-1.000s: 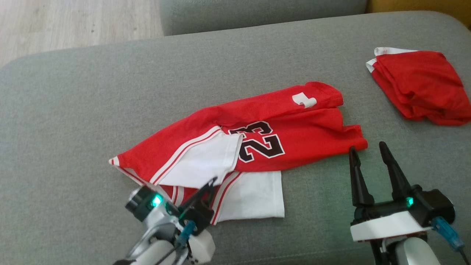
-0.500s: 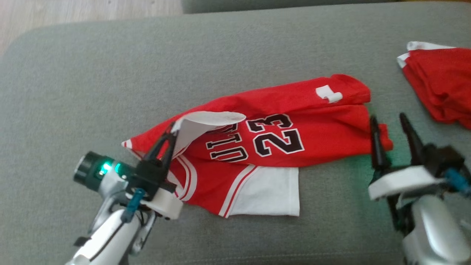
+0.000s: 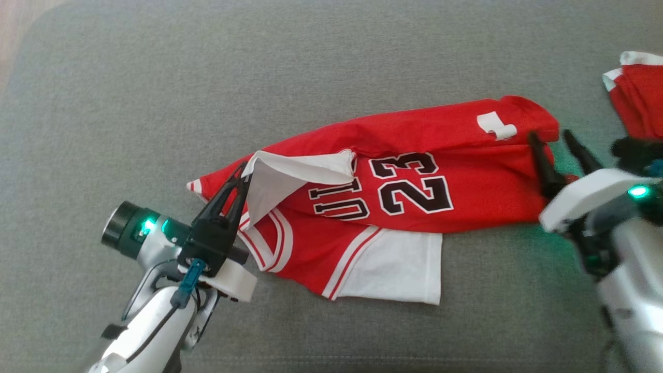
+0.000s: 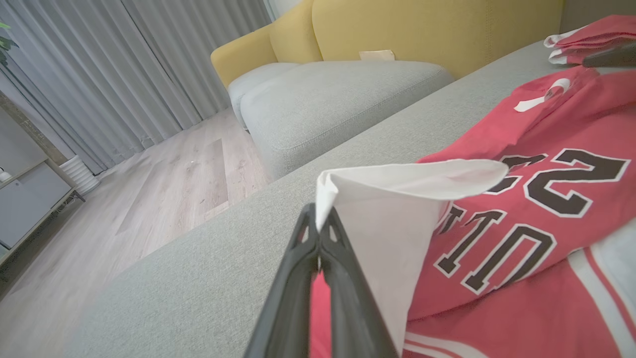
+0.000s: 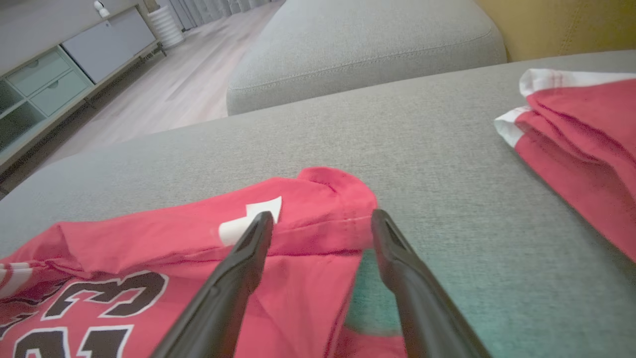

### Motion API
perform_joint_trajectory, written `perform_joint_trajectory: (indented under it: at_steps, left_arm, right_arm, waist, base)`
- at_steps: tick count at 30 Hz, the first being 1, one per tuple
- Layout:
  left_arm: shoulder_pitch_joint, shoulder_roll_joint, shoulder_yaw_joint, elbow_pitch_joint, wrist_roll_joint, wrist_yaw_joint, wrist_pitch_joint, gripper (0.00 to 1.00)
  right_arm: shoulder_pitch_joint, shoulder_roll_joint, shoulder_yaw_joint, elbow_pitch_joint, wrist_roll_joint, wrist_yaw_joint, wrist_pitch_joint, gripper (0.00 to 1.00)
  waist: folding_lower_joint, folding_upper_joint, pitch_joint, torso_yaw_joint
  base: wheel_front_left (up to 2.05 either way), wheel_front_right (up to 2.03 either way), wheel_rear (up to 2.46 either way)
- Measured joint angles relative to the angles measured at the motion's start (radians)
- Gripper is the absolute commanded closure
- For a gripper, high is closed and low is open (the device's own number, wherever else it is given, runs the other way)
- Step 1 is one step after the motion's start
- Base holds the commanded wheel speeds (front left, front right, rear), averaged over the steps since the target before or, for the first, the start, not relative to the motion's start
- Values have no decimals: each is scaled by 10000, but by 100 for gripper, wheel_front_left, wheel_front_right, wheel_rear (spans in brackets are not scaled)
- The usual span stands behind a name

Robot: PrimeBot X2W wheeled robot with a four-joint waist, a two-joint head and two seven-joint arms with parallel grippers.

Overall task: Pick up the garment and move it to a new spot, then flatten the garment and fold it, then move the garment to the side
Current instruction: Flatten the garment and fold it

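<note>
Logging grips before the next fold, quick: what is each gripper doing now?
Left gripper: shut on the white fabric flap of the red number-23 jersey.
Right gripper: open, holding nothing, at the jersey's other end.

Black left gripper (image 3: 244,174), seemingly blue cable (image 3: 187,282)

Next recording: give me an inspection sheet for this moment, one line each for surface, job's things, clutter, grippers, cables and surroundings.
Surface: grey cushion, woven fabric.
Job's things: red jersey, number 23, lying crumpled; one white flap lifted, another flat at the near edge.
Clutter: second red garment, folded, at the right, apart from the jersey.
Grippers: left gripper shut on the lifted flap's corner; right gripper open, fingers over the jersey's right end.
Cables: blue plug with a dark lead on the left wrist.
Surroundings: yellow sofa, wood floor, grey curtains, low cabinet.
</note>
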Motion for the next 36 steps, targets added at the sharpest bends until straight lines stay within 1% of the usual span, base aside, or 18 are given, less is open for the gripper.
perform_joint_trajectory:
  at_steps: [3, 5, 7, 8, 9, 13, 18, 22, 26, 27, 28, 29, 30, 31, 32, 33, 34, 36]
  left_arm:
    - [-27, -58, -4, 0, 27, -36, 0, 100]
    - [-57, -79, -6, 0, 102, -59, 0, 100]
    - [-86, -79, 0, 2, 102, -59, 0, 100]
    - [-137, -79, 0, 8, 102, -86, 0, 100]
    - [-137, -79, 0, 8, 102, -86, 0, 100]
    - [-200, -81, 48, 6, 102, -86, -2, 100]
    - [-329, -94, 92, 2, 192, -88, -12, 100]
    - [-452, -127, 115, 2, 192, -90, -12, 100]
    - [-477, -138, 123, 2, 192, -98, -12, 100]
    - [-486, -148, 123, 4, 192, -100, -12, 100]
    - [-499, -159, 121, 6, 192, -102, -12, 100]
    - [-518, -161, 123, 6, 192, -104, -12, 100]
    - [-544, -161, 123, 6, 194, -132, -12, 100]
    - [-564, -161, 125, 6, 194, -165, -12, 100]
    - [-572, -161, 125, 6, 194, -171, -12, 100]
    - [-573, -161, 128, 6, 194, -171, -12, 100]
    - [-574, -161, 132, 6, 194, -171, -12, 100]
    - [-574, -161, 150, 6, 194, -171, -12, 100]
  right_arm:
    - [-55, -907, 418, -63, 742, 0, 249, 0]
    - [-89, -1325, 625, -151, 1227, 0, 351, 0]
    - [-103, -1471, 903, -318, 1866, 0, 575, 0]
    - [-103, -1588, 1214, -548, 2464, 0, 802, 0]
    - [-103, -1588, 1214, -548, 2464, 0, 802, 0]
    - [-130, -2025, 1542, -798, 3413, 0, 1076, 0]
    - [-476, -2543, 1825, -779, 3971, 0, 1218, 0]
    - [-647, -2669, 2121, -732, 4470, 0, 1557, 0]
    - [-649, -2821, 2359, -566, 4694, 0, 1651, 0]
    - [-650, -2872, 2385, -500, 4736, 0, 1643, 7]
    - [-650, -2903, 2405, -426, 4788, 0, 1641, 8]
    - [-650, -2926, 2449, -384, 4830, 0, 1639, 14]
    - [-650, -2938, 2497, -372, 4874, 0, 1638, 29]
    - [-651, -2941, 2546, -372, 4926, 0, 1626, 50]
    - [-654, -2941, 2606, -382, 4972, 0, 1624, 61]
    - [-654, -2941, 2660, -395, 5051, 0, 1574, 92]
    - [-661, -2943, 2713, -395, 5114, 0, 1519, 100]
    - [-665, -2974, 2840, -414, 5200, 0, 1517, 100]
  waist:
    - [0, 0, 57, 131]
    - [0, 0, 108, 217]
    - [0, 0, 169, 272]
    - [0, 0, 246, 304]
    - [0, 0, 246, 304]
    - [0, 0, 412, 373]
    - [0, 0, 630, 478]
    - [0, 0, 734, 552]
    - [0, 0, 795, 586]
    - [0, 0, 805, 594]
    - [0, 0, 811, 601]
    - [0, 0, 814, 602]
    - [0, 0, 819, 600]
    - [0, 0, 824, 596]
    - [0, 0, 826, 589]
    - [0, 0, 831, 579]
    - [0, 0, 837, 571]
    - [0, 0, 844, 553]
  base:
    - [0, 0, 0]
    - [0, 0, 0]
    - [0, 0, 0]
    - [0, 0, 0]
    - [0, 0, 0]
    - [0, 0, 0]
    - [0, 0, 0]
    - [0, 0, 0]
    - [0, 0, 0]
    - [0, 0, 0]
    - [0, 0, 0]
    - [0, 0, 0]
    - [0, 0, 0]
    - [0, 0, 0]
    - [0, 0, 0]
    - [0, 0, 0]
    - [0, 0, 0]
    - [0, 0, 0]
